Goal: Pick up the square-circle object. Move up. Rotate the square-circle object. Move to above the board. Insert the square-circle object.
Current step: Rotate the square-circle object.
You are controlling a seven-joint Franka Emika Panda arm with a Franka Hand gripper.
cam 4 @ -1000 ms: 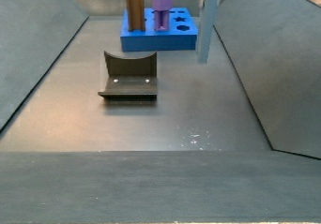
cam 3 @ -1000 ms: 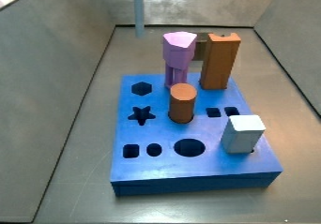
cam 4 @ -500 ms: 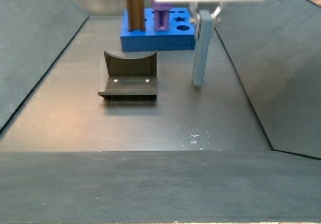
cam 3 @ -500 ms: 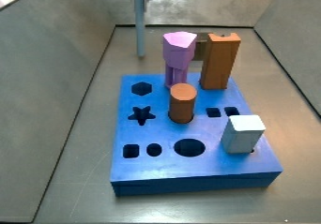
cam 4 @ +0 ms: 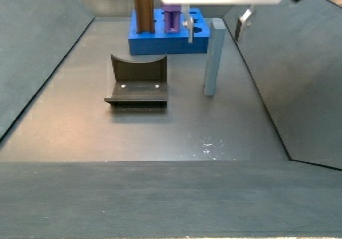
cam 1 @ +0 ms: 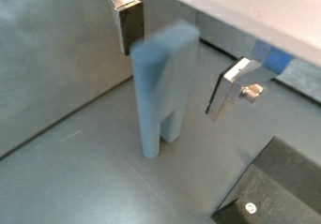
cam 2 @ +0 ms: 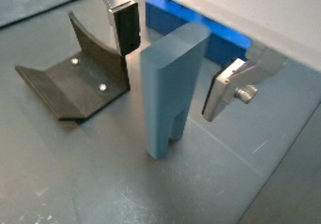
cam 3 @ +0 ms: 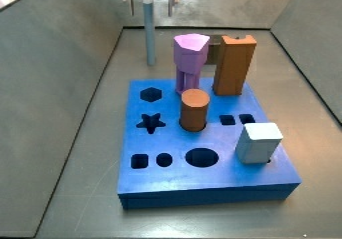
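Lilac pentagonal prism (cam 3: 191,61), orange block (cam 3: 235,65), brown cylinder (cam 3: 194,110) standing upright; white cube (cam 3: 261,143) near right; fixture (cam 4: 136,81) on grey counter (cam 4: 147,133).

Light was even and soft in all four pictures, with no hard shadows; the grey floor (cam 4: 160,133) carried a few small bright specks of glare in a side view. The square-circle object (cam 1: 163,92) threw only a faint shadow at its foot in both wrist views — its near face read paler than its side. The gripper (cam 2: 175,54), straddling that piece with its fingers apart, looked soft and slightly blurred at close range; the silver finger (cam 1: 232,82) caught a bright sheen. The board (cam 3: 201,143) showed saturated blue and fairly sharp, while the back walls looked mottled. All pictures were coarse — fine edges broke into blocks.
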